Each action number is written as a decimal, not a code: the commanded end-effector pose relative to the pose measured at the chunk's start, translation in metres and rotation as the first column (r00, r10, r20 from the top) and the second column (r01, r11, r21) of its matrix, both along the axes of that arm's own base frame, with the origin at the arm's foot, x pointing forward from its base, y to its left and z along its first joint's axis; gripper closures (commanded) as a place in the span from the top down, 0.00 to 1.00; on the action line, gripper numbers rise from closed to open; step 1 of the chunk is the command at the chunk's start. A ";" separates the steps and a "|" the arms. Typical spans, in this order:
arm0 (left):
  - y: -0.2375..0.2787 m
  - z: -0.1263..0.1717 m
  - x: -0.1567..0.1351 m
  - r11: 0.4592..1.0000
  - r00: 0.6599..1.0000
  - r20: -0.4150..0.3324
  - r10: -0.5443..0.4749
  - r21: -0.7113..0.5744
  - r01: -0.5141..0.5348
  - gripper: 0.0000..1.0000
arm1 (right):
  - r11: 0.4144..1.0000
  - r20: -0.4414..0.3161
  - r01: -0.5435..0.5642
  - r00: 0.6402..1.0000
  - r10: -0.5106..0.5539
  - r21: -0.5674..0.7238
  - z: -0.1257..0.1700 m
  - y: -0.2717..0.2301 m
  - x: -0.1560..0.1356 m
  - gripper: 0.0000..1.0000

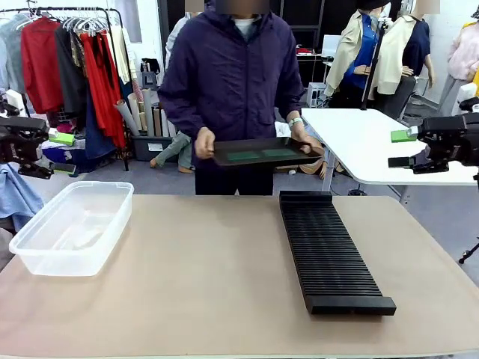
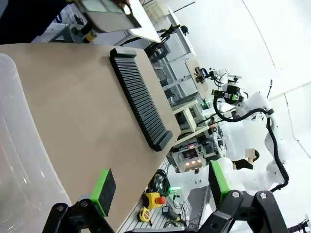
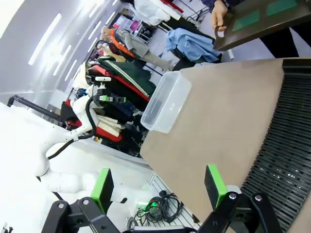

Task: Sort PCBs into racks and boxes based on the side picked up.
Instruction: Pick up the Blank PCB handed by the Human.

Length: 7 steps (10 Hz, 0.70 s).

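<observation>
PCBs (image 1: 243, 155) lie on a hand-held tray (image 1: 220, 155); left gripper (image 2: 160, 187) and right gripper (image 3: 158, 186) gape empty. Faces seem alike from here, so rack (image 1: 329, 247) or box (image 1: 116, 224) could be mischosen.

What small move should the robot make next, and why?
Likely ease the right claw toward the tray: the person holds it at the table's far side with two green boards on it, and the left claw is open and empty like the right.

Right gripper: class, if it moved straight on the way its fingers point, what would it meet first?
Ahead of the open right gripper probably lies the clear plastic box, far across the table; depth is unclear.
</observation>
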<state>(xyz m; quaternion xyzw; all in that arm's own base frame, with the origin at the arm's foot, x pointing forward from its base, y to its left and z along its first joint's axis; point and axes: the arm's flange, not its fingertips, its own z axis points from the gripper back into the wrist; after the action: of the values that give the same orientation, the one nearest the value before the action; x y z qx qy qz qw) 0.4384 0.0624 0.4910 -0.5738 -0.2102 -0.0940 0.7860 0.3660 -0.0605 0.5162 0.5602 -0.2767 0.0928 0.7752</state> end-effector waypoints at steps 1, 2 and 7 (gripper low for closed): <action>-0.002 -0.004 0.003 1.000 1.000 0.022 -0.012 -0.025 0.013 1.00 | 0.999 0.006 -0.041 0.999 0.041 0.018 -0.007 0.000 0.004 1.00; -0.002 -0.005 0.004 1.000 1.000 0.020 -0.014 -0.025 0.014 1.00 | 0.997 0.002 -0.076 0.997 0.076 0.033 -0.008 -0.001 0.005 1.00; 0.007 -0.010 0.001 0.998 1.000 0.025 -0.009 -0.056 0.010 1.00 | 0.983 0.009 -0.178 0.984 0.178 0.050 -0.007 -0.001 0.008 1.00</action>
<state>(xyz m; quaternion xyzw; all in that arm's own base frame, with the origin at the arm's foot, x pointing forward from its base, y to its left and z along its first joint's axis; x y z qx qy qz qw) 0.4401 0.0657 0.4830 -0.5798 -0.2069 -0.0928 0.7826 0.3703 -0.0567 0.5074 0.6000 -0.2313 0.1274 0.7551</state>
